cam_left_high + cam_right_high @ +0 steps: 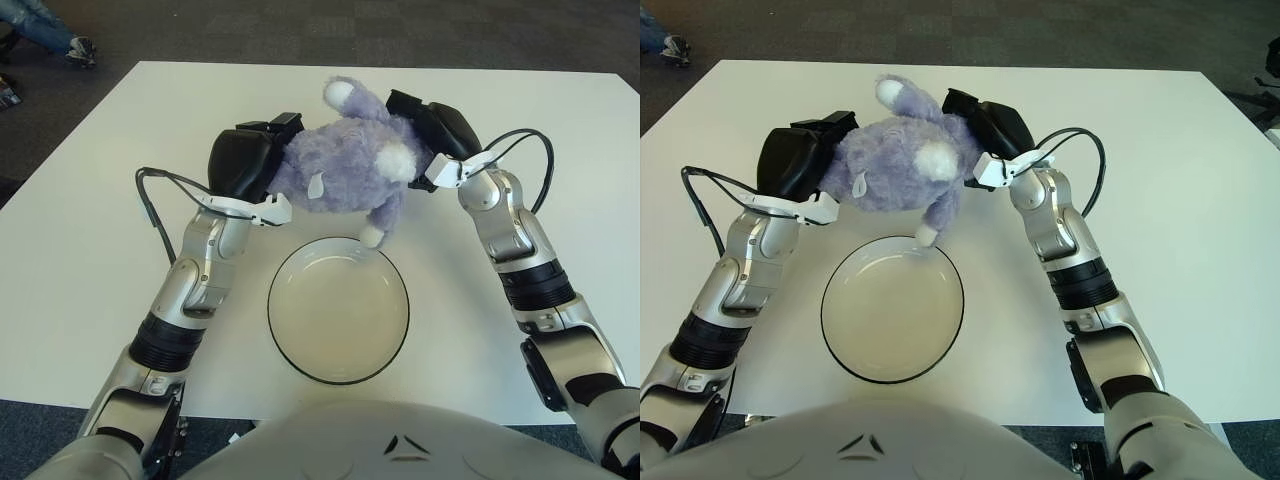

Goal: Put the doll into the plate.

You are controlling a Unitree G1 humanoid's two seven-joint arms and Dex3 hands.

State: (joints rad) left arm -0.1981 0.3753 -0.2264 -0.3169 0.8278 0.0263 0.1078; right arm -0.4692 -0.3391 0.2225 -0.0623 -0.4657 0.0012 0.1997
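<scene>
On the table (90, 250), the plate (338, 310) sits lower centre. Above it hangs the doll (345, 165), light, squashy plush, best squeezed at its flanks, where my left hand (245, 162) and right hand (440, 130) clamp it.
</scene>
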